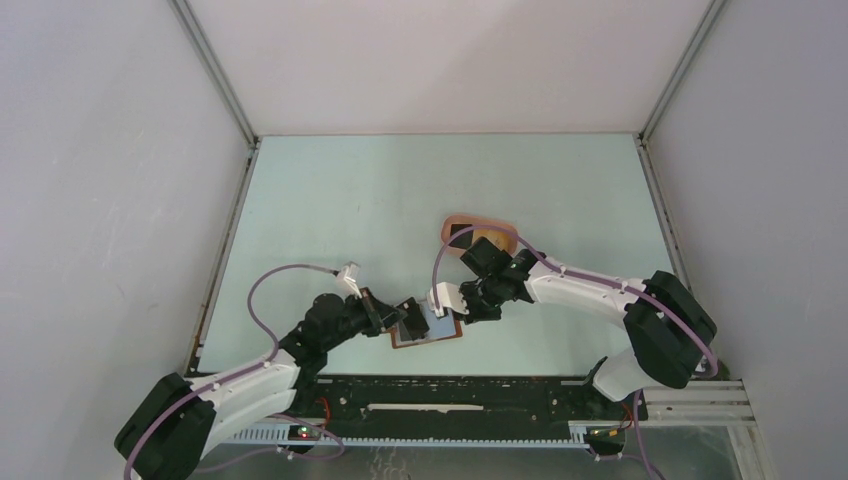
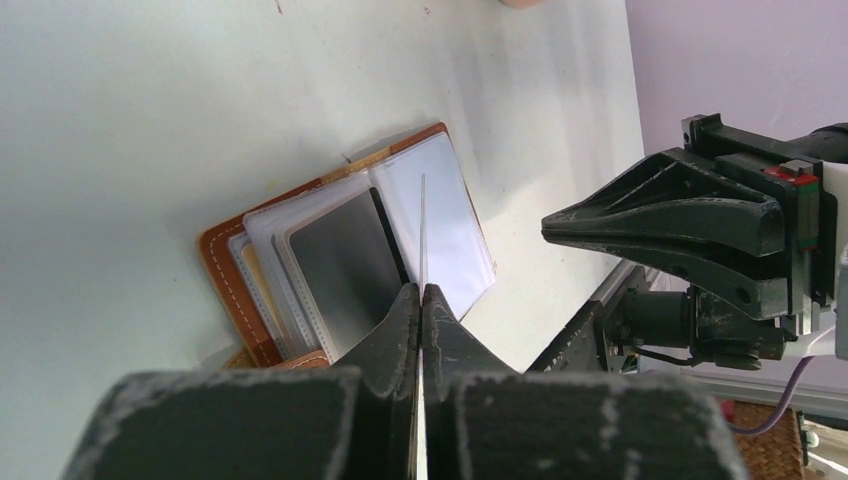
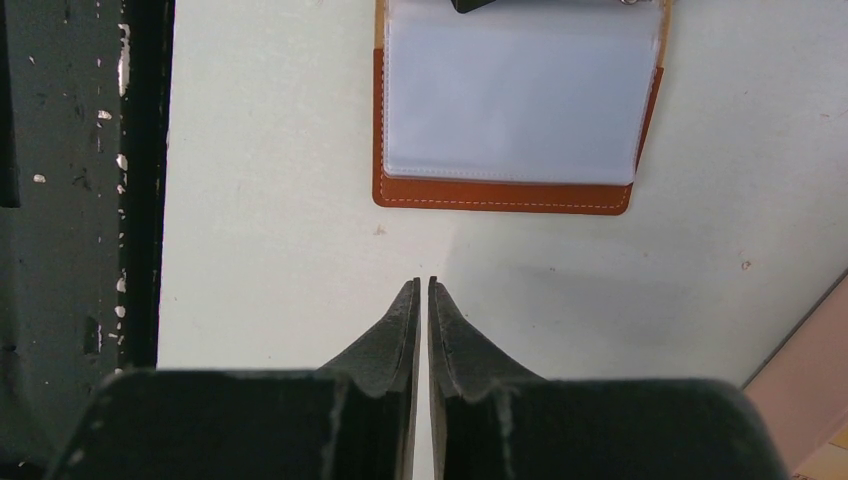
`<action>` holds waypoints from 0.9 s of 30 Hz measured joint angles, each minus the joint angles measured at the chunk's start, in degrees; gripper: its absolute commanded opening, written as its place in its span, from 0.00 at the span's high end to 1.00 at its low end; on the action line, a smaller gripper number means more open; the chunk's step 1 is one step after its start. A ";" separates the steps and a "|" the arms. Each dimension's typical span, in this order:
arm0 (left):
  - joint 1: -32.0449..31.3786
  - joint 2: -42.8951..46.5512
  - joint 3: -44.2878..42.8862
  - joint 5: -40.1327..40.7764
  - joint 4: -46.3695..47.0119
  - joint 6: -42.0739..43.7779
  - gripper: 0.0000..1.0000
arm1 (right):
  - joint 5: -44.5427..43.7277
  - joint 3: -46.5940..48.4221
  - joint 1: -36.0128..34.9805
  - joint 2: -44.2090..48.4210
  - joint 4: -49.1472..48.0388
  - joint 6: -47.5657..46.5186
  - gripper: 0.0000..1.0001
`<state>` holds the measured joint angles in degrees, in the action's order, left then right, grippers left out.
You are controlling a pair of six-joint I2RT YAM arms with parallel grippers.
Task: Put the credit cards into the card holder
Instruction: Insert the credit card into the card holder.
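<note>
Starting with the top view: card holder lies open on the desk, near the front edge, between the two arms. Left hand sits on its left side; right hand hangs just off its right end. Pink tray is farther back, partly under the right arm, with credit cards in it, one black and one tan-yellow, so at least two are left to load.

Left wrist view: fingertips pressed together, pinching a card, seen edge-on. One dark card is seated in the pocket beside it. A tan strip shows under a leaf further left; cannot tell whether that is a card.

Right wrist view: fingers drawn almost together, only a slit between, nothing in them. They point at bare desk just short of the holder's stitched edge.

Judgement: one card in for certain, tray cards waiting; right hand carries nothing, so a trip to the tray looks due.
</note>
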<state>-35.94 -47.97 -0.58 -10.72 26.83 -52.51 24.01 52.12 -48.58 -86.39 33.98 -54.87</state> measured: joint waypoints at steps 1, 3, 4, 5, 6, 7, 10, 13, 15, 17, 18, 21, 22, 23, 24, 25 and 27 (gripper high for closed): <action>0.02 0.00 0.00 0.00 -0.24 0.00 1.00 | 0.00 0.00 0.00 0.00 -0.02 0.02 0.87; 0.07 -0.07 0.00 0.02 -0.50 0.00 1.00 | 0.00 0.00 -0.07 0.00 -0.02 0.13 0.87; 0.09 -0.15 0.00 0.02 -0.48 0.00 1.00 | 0.00 0.00 -0.11 0.00 -0.02 0.15 0.87; 0.09 -0.39 0.00 0.02 -0.46 0.00 1.00 | -0.02 0.00 -0.17 0.00 -0.02 0.15 0.87; 0.09 -0.72 0.00 0.02 -0.46 0.00 1.00 | -0.04 0.00 -0.22 -0.02 -0.02 0.15 0.87; 0.09 -1.09 0.00 0.02 -0.46 -0.02 1.00 | -0.04 0.00 -0.26 -0.02 -0.02 0.15 0.88; 0.11 -2.19 0.00 0.00 -0.42 -0.04 1.00 | -0.17 0.00 -0.31 -0.13 -0.04 0.17 0.88; 0.11 -3.19 0.00 0.00 -0.37 -0.09 1.00 | -0.28 0.00 -0.31 -0.17 -0.04 0.20 0.88; 0.11 -3.82 0.00 -0.02 -0.33 -0.11 1.00 | -0.42 0.00 -0.33 -0.20 -0.04 0.26 0.88; 0.11 -4.63 0.00 -0.02 -0.13 -0.22 1.00 | -0.44 0.00 -0.33 -0.20 -0.04 0.37 0.88; 0.11 -4.98 0.00 -0.02 0.00 -0.26 1.00 | -0.46 0.00 -0.33 -0.20 -0.07 0.39 0.88; 0.13 -6.27 0.00 -0.09 0.70 -0.57 1.00 | -0.61 0.00 -0.35 -0.20 -0.15 0.74 0.88; 0.13 -6.75 -0.02 -0.13 1.07 -0.61 1.00 | -0.61 0.00 -0.37 -0.20 -0.17 0.79 0.88; 0.13 -7.15 -0.02 -0.17 1.36 -0.61 1.00 | -0.66 0.00 -0.44 -0.20 -0.20 0.94 0.88; 0.13 -7.65 -0.04 -0.20 1.70 -0.61 1.00 | -0.72 0.00 -0.52 -0.22 -0.20 1.01 0.88; 0.13 -8.15 -0.07 -0.35 2.05 -0.63 1.00 | -0.76 0.00 -0.61 -0.22 -0.20 1.09 0.88; 0.13 -9.16 -0.17 -0.57 2.82 -0.63 1.00 | -0.83 0.00 -0.74 -0.35 -0.22 1.20 0.88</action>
<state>-35.81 -57.12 -0.75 -11.29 29.65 -53.15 23.18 52.12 -49.32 -86.74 33.76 -53.67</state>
